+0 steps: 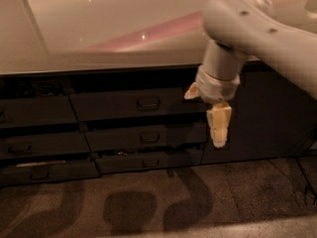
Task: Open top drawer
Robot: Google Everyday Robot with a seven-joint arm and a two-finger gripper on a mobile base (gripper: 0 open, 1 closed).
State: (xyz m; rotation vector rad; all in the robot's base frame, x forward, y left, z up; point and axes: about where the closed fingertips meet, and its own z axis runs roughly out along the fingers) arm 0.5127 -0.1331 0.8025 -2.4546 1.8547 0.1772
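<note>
The top drawer (114, 104) is the widest dark grey front of the middle stack, just under the countertop, with a small black loop handle (148, 103) at its centre. Its front sits about level with the neighbouring fronts. My gripper (205, 117) hangs from the white arm (257, 29) in front of the drawer's right end, to the right of the handle and apart from it. One cream finger (218, 125) points down, and the other shows as a short tip at the left. The gripper looks open and holds nothing.
Two shallower drawers (148, 137) lie under the top one. Another stack of dark drawers (34, 112) is at the left. The pale countertop (99, 29) overhangs them all. A dark cabinet panel (267, 113) is at the right, and speckled floor (148, 207) lies below.
</note>
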